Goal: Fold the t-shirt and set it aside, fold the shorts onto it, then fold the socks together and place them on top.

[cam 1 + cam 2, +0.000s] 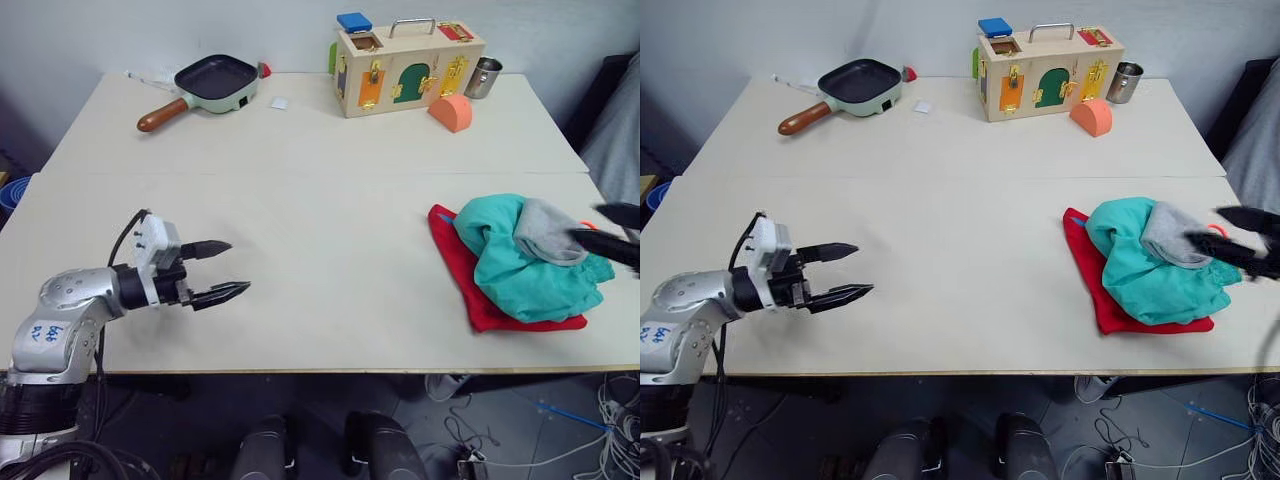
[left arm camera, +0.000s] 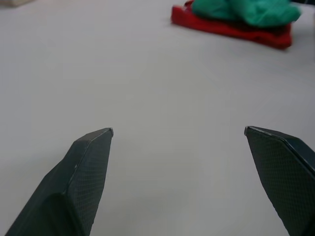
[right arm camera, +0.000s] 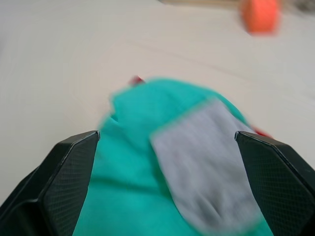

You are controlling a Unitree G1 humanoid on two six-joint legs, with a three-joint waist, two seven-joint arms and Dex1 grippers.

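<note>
Stack looking complete: socks (image 1: 548,232) sitting on the shorts (image 1: 510,262) over the t-shirt (image 1: 470,285); right gripper (image 1: 1238,241) hovering open there, left gripper (image 1: 222,270) open and empty.

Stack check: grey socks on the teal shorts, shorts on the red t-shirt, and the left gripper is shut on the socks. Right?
Not quite. The left gripper is open over bare table, far from the pile, as the left eye view shows. The socks do lie on the shorts, which lie on the t-shirt.
</note>
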